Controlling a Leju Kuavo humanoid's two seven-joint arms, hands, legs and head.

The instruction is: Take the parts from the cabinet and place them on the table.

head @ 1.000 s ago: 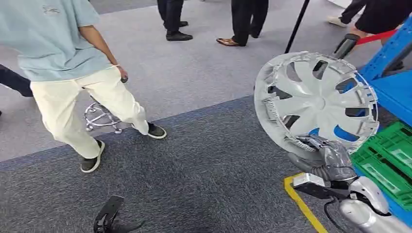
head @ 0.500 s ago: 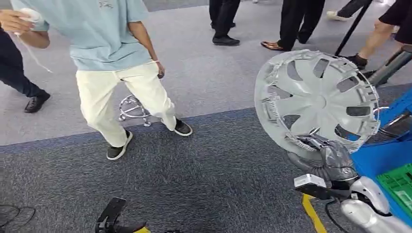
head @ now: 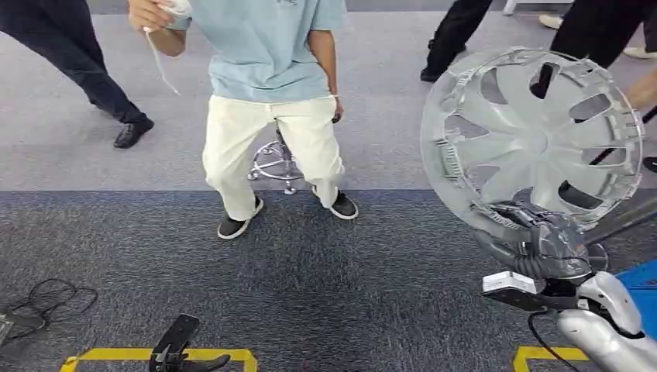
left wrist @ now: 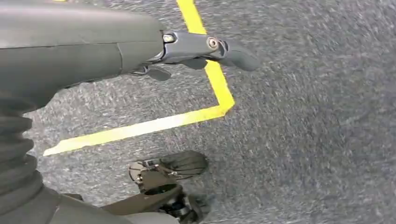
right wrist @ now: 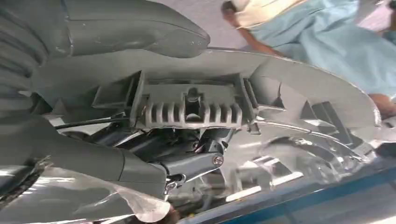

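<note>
A silver wheel cover (head: 534, 143) stands upright on the right of the head view, its spoked face turned toward me. My right hand (head: 542, 248) grips it by the lower rim from below. The right wrist view shows the cover's ribbed rim clip (right wrist: 196, 107) close up, with my thumb (right wrist: 140, 32) lying over the rim's edge. My left hand (head: 180, 349) hangs low over the carpet at the picture's lower edge. Seen from the left wrist, that left hand (left wrist: 140, 51) holds nothing and its fingers are apart.
A person in a light blue shirt and cream trousers (head: 271, 116) stands straight ahead by a chrome stool base (head: 273, 163). Other people's legs (head: 85, 62) are farther back. Yellow floor tape (head: 155, 355) and cables (head: 39, 298) lie on the dark carpet. A blue edge (head: 643, 279) shows at the right.
The camera has swung left: the blue cabinet and green crates have slid out to the right and the person now stands mid-picture. The wheel cover stays in my right hand.
</note>
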